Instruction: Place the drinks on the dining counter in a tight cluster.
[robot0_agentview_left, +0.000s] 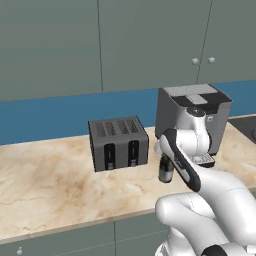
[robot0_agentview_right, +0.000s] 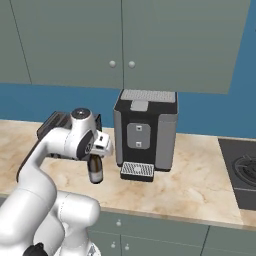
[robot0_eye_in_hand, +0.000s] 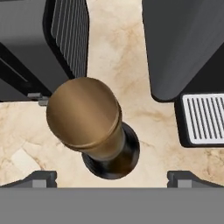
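Early stage, nothing moved to the dining counter yet. Claw (robot0_eye_in_hand: 111, 177) hangs wide open right above a dark bottle w/ brown cap (robot0_eye_in_hand: 94, 122), not gripping it. Bottle stands upright on the marble tabletop (robot0_agentview_left: 45, 185) btwn toaster (robot0_agentview_left: 118, 143) and coffee machine (robot0_agentview_right: 145, 131). Left, by my read: grasp, carry over, cluster w/ other drinks.

A kitchen: marble worktop (robot0_agentview_left: 45, 185) with toaster (robot0_agentview_left: 118, 143) and coffee machine (robot0_agentview_right: 145, 131), stove (robot0_agentview_right: 242, 175), grey-green wall cabinets (robot0_agentview_left: 100, 40).
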